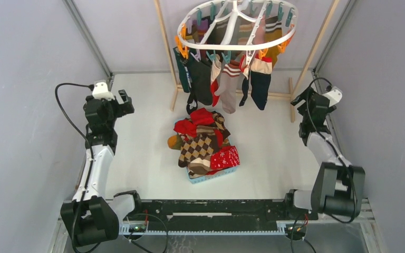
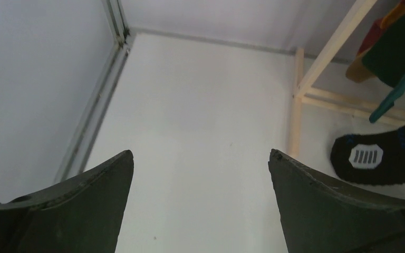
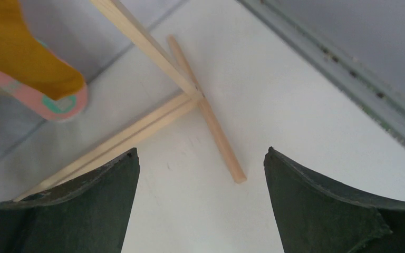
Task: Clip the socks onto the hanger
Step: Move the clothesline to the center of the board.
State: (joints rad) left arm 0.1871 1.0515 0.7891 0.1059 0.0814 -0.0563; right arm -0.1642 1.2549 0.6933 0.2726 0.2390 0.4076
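1. The white counter is boxed in on three sides by plain pale grey walls.
2. A pale wooden rack stands at the back. The white oval hanger hangs high within it, over the far middle of the counter, with orange and teal pegs around its rim.
3. Several clipped socks dangle from the hanger's near side, among them dark, grey-striped and red-and-white ones.
4. A heap of socks, argyle, plain red and red snowflake, lies mid-counter. It is piled over a small light-blue basket just in front of the rack.
5. The left arm rises from its near-left base. The left end effector is raised over the counter's left side with its fingers spread wide, and only bare counter shows between them.
6. The right arm mirrors it on the far right. The right end effector is held up near the rack's right foot, fingers wide apart and gripping nothing.
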